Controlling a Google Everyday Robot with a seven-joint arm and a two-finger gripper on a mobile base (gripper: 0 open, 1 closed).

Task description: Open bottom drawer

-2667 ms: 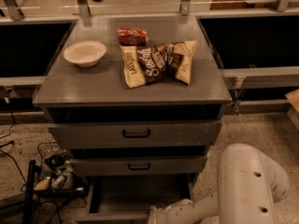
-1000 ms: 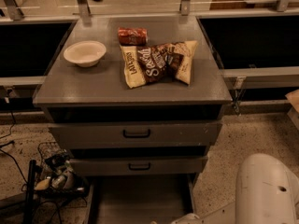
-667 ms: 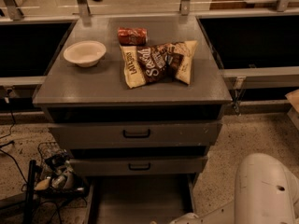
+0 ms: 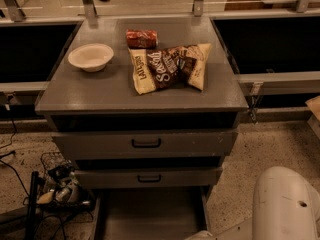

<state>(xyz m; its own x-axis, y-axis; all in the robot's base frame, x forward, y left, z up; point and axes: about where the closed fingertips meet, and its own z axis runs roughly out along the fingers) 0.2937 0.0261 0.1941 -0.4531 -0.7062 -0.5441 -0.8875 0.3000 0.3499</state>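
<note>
The grey cabinet [image 4: 142, 91] has three drawers. The bottom drawer [image 4: 150, 214] is pulled out towards me and shows its flat grey inside. Its front panel and black handle are below the picture's lower edge. The mid-sized drawer front [image 4: 149, 177] and the taller one [image 4: 146, 143] above it are pushed in, each with a black handle. My white arm [image 4: 282, 206] fills the lower right corner, and a piece of it [image 4: 200, 234] reaches the drawer's right side. The gripper is out of view below the frame.
On the cabinet top lie a white bowl [image 4: 90, 57], a red can [image 4: 141, 38] and a brown-and-cream snack bag [image 4: 167, 66]. A wire basket with cables [image 4: 62, 189] sits on the floor at the left. Dark counters flank the cabinet.
The bottom drawer has slid further out than 2.7 s ago. My arm has drawn back to the lower right and the gripper has left the view. Little has moved in the last second.
</note>
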